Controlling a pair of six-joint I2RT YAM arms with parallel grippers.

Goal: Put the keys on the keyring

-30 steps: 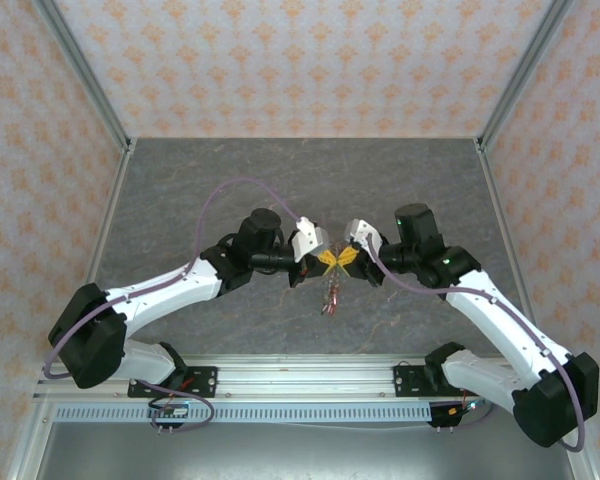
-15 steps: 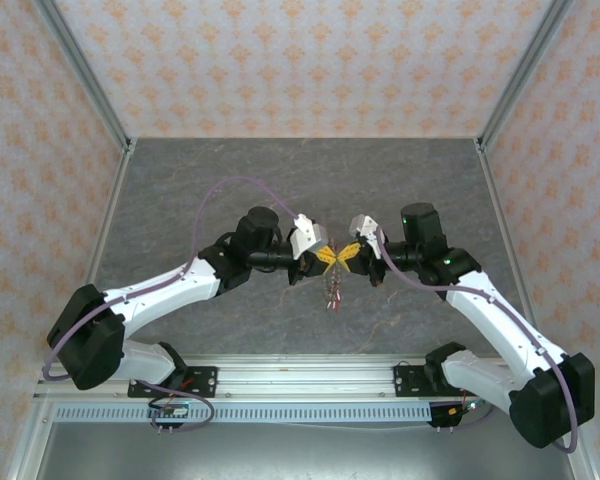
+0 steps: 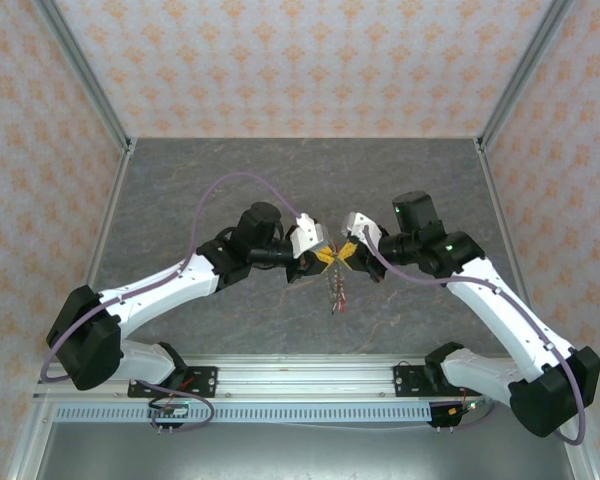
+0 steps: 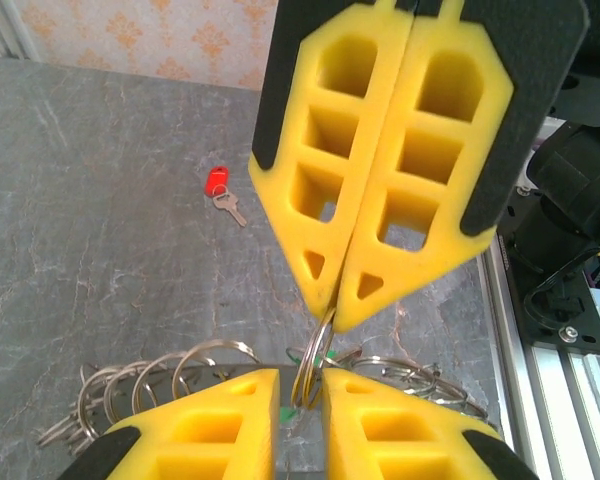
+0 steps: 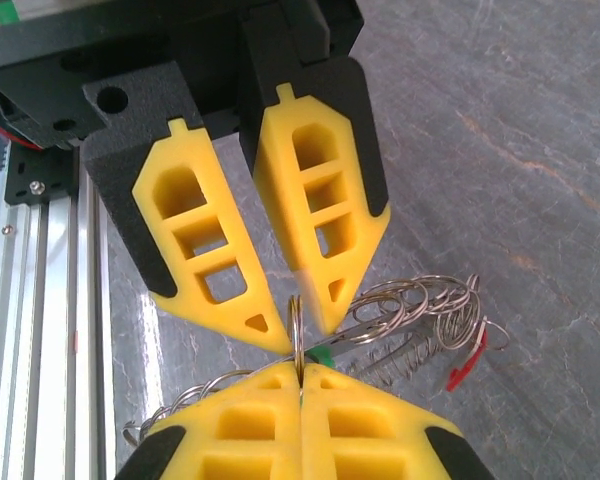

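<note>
1. Where the two arms meet over the middle of the grey bench [image 3: 230,180], their jaws face each other tip to tip.
2. Right gripper [image 4: 332,316]: jaws pressed fully together, pinching the upper edge of the keyring [image 4: 313,365], which stands on edge.
3. Left gripper [image 5: 302,338]: jaws a narrow gap apart, one pad on each side of the same keyring. Whether either pad touches it I cannot tell.
4. Bunch of wire rings [image 5: 420,305]: it hangs from the keyring, just beneath both sets of jaws.
5. Keys: a red key [image 4: 220,190] lies alone on the bench, well apart from the jaws. A red head [image 5: 466,368] and a green head [image 5: 321,354] sit among the bunch.
</note>
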